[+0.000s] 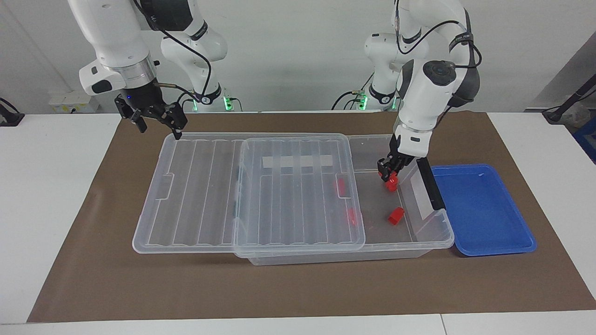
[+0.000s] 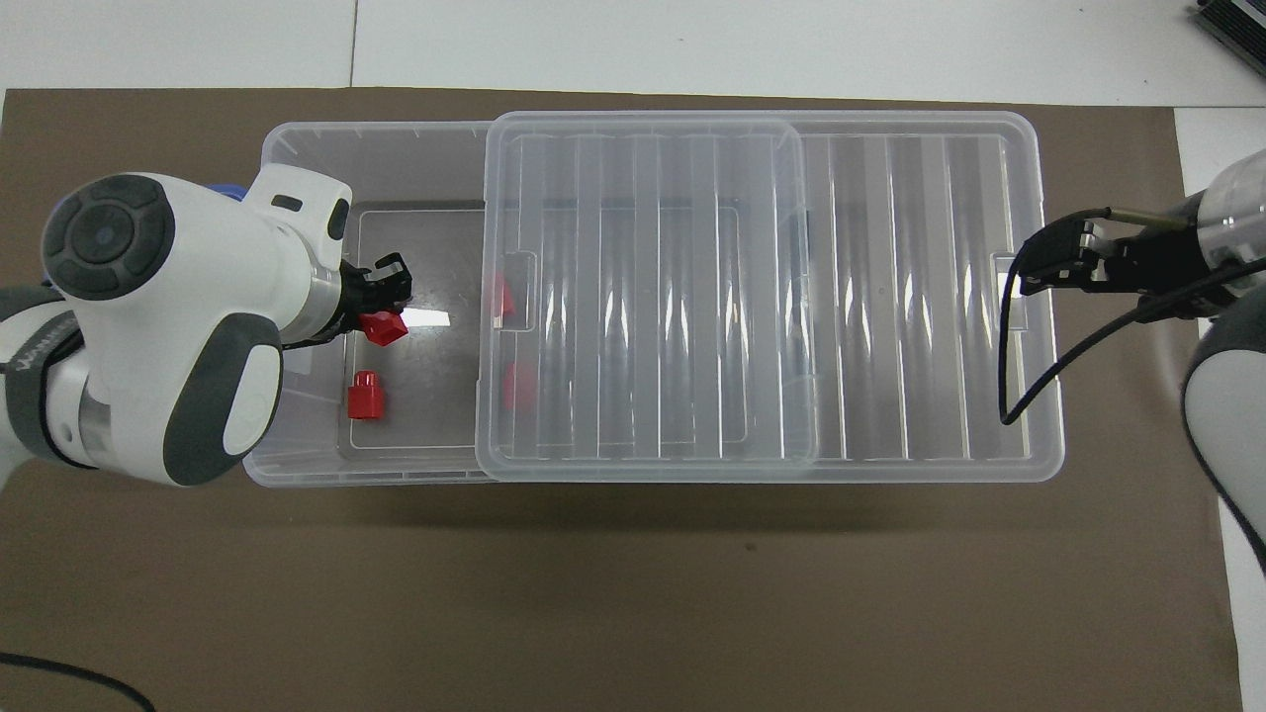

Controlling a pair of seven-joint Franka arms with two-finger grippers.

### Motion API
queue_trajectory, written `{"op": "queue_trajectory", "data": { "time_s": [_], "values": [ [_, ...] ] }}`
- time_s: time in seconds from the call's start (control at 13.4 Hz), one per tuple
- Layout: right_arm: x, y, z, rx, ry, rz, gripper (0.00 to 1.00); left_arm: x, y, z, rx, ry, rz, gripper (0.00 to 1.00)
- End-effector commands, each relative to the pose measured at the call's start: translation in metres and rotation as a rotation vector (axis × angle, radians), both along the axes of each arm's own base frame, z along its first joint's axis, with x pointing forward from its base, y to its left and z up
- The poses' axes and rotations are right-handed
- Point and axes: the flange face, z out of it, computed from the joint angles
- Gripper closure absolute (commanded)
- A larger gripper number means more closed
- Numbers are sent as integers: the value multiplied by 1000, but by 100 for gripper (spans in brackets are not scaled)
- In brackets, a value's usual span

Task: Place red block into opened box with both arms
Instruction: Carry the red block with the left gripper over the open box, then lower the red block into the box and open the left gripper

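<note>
Left gripper (image 1: 390, 168): clamped on the red block (image 1: 390, 177), raised over the uncovered end of the opened box (image 1: 421, 242), just inside the end wall carrying the black clip handle (image 1: 430, 184). Block held between the fingertips, clear of the box floor. In the overhead view, same gripper (image 2: 381, 297) and block (image 2: 384, 327) over the bare floor of the box (image 2: 297, 470).

Below and beside the held block: one loose red block (image 1: 391, 185) on the box floor almost directly under the gripper, hidden by the arm in the overhead view. Second loose block (image 1: 396, 216) on the floor, nearer the robots than the gripper. Two more red blocks (image 1: 340, 187) (image 1: 352, 216) under the edge of the ribbed lid (image 1: 298, 186), toward the right arm's end from the gripper, seen only through the clear plastic.

Lid: slid partly off, covering the middle and the right arm's end of the box, overhanging that end. Whitish strip (image 1: 297, 161) showing through the lid top.

Blue tray (image 1: 484, 209): beside the box at the left arm's end, past the clip handle from the left gripper.

Right gripper (image 1: 156, 122): fingers spread wide, holding nothing, raised by the middle of the lid's overhanging end; moving up and away.

Brown mat (image 1: 279, 288) under box and tray.
</note>
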Motion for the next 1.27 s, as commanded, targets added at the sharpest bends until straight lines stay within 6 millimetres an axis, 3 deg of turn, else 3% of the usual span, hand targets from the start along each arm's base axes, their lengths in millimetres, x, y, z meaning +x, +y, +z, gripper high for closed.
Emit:
{"op": "queue_trajectory", "data": {
  "time_s": [0.0, 0.22, 0.52, 1.2],
  "values": [
    [-14, -12, -6, 17, 20, 24, 0, -21, 0, -20, 19, -31, -35, 100],
    [-17, -14, -10, 18, 26, 27, 0, -34, -10, -60, 30, -71, -74, 100],
    [-23, -14, -8, 27, 36, 24, 0, -22, -23, -103, 113, -119, -103, 100],
    [-30, -12, 0, 49, 23, 88, 0, -18, -28, -142, 130, -131, -135, 100]
  ]
}}
